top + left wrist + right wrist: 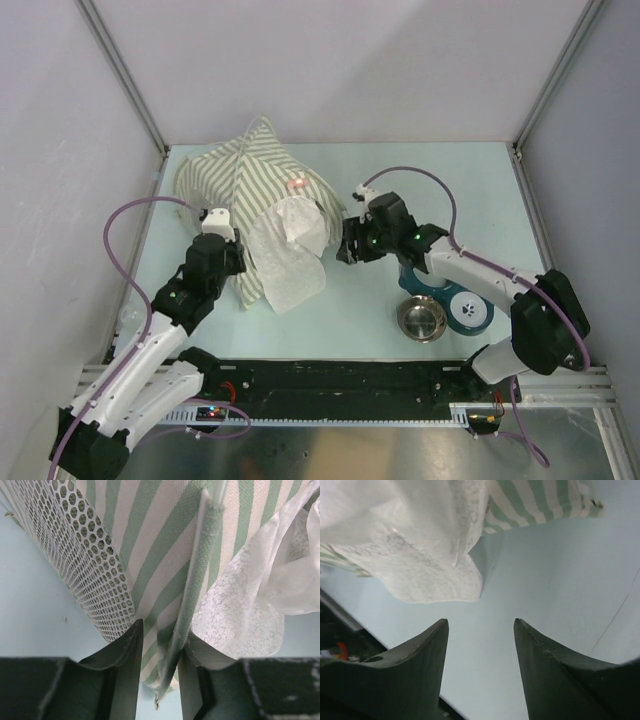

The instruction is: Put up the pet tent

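Top external view: the big cloth pet tent (262, 200) with green-grey and white stripes sits on the far left part of the pale blue table (450, 190). It looks slumped and crumpled. A thin white flap (288, 250) hangs down its front, and a small pink-red mark (297, 183) shows near its top.

The left gripper (240, 262) is right up against the near left side of the tent. In the left wrist view, a striped corner with a thick green cord edge (197, 580) sits between the two dark fingers (131, 665). White net with round holes (75, 555) is just beside it. I cannot tell if the fingers squeeze the cloth or only stand around it.

The right gripper (343, 248) is just beside the right side of the tent. In the right wrist view its fingers (420, 665) stand wide apart, with only bare table between them.

A shiny round metal bowl (422, 319) sits near the front right, touching a blue bowl stand (468, 310) partly under the right arm.
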Available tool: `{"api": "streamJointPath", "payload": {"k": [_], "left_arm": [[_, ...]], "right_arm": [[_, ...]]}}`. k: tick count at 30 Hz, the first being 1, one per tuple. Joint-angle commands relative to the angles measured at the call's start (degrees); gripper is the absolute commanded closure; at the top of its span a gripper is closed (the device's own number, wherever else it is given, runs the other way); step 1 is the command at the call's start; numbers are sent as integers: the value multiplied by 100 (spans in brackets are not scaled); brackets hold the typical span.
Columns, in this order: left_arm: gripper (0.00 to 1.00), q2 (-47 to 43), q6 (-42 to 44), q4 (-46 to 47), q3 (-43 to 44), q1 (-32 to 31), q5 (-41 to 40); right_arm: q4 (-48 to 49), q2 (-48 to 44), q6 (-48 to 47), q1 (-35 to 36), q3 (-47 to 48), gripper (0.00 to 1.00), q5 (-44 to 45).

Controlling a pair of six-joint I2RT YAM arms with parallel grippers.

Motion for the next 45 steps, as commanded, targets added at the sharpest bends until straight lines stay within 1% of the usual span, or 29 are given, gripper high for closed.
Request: {"api": "streamJointPath", "payload": {"k": [1,4,10,15,17,19,24,25,27,29,32,35,38,39,42,45], "left_arm": [[62,-78,2,160,53,54,-122],[60,-79,11,167,57,54,-96],[59,-63,4,161,32,58,-39],[58,-52,-4,162,35,58,25],[58,-31,-3,165,39,56,59],[58,1,-5,165,40,59,83],[58,43,29,174,67,56,66],[58,43,38,171,67,58,52],[58,44,51,174,73,55,29],[58,42,55,168,75,59,19],[59,52,56,168,83,60,1],[59,69,44,173,88,57,-22],[59,78,31,172,86,59,-30],[59,78,30,170,85,64,-31],[59,71,29,172,91,72,-39],[58,60,6,165,93,67,-59]], "right_arm": [[1586,-19,-1687,532,-300,37,655],[2245,262,-1876,720,-439,31,859],[3459,846,-1980,828,-467,25,1267],[3527,1302,-1901,803,-189,25,1451],[3549,1407,-1910,809,-130,29,1412],[3555,1435,-1910,837,-80,41,1448],[3500,980,-2053,1076,-54,91,1812],[3461,787,-2028,1100,-54,95,1800],[3355,428,-1928,1114,-50,99,1668],[3093,105,-1699,1056,30,100,1402],[2183,-167,-978,798,532,100,696],[1184,-175,-65,405,1166,100,-212],[285,26,594,122,1727,100,-1006],[78,99,728,43,1948,100,-1310],[-941,460,909,-97,2550,100,-1814],[-1998,724,890,-140,3007,100,-1811]]}}
